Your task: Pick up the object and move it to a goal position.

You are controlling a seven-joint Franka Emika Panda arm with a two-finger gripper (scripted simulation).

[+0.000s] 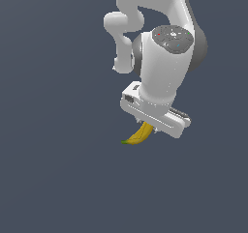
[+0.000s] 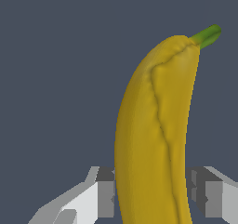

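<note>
The white Panda arm (image 1: 160, 58) is filling the upper part of the exterior view, bending down from the top edge over a plain dark grey-blue background. Its wrist is ending in a round grey cap with tiny coloured dots; no writing is readable there or on any other part in either of the 2 views. Under the wrist, the white gripper (image 1: 154, 122) is pointing downward, and its wide body is hiding most of the fingers in this view.

The banana (image 1: 138, 135) is sticking out below the gripper toward the exterior view's left, with the dark green stem tip at its lowest, far end. Only its lower half is showing here, because the gripper body is covering the rest.

The wrist view is showing what the exterior view is barely showing: the 2 fingers (image 2: 104, 193) are standing on both sides of the banana (image 2: 153, 135) and pressing against its yellow skin, so the gripper (image 2: 153, 193) is closed on the fruit. A ridge is running along the peel, and the green stem is at the end away from the fingers.
</note>
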